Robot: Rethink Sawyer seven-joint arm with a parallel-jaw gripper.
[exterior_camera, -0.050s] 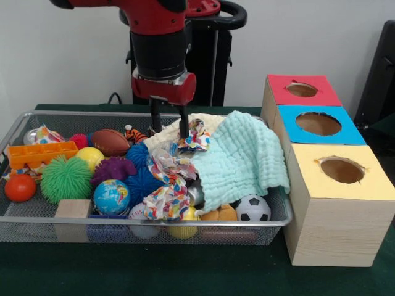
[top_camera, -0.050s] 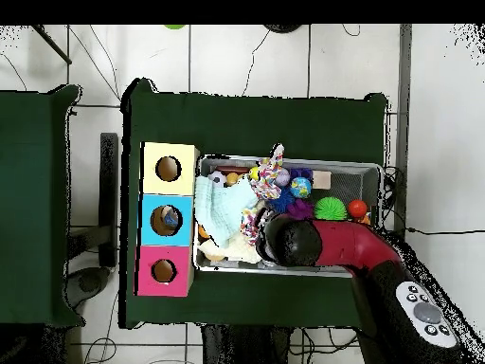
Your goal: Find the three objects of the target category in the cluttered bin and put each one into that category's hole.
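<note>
My gripper hangs open over the back middle of the wire bin, its two fingertips down at a cream cloth. One fingertip touches the knot of a multicoloured rag rope. A mint green cloth drapes over the bin's end by the boxes. Balls lie around: a brown football, a globe ball, a small soccer ball, a green spiky ball. In the overhead view the arm hides the gripper. Three boxes with holes stand beside the bin: red, blue, yellow.
Also in the bin are an orange tray, a wooden block, an orange ball, a yellow ball, purple and blue spiky balls and a small tiger figure. Something shows inside the blue box's hole.
</note>
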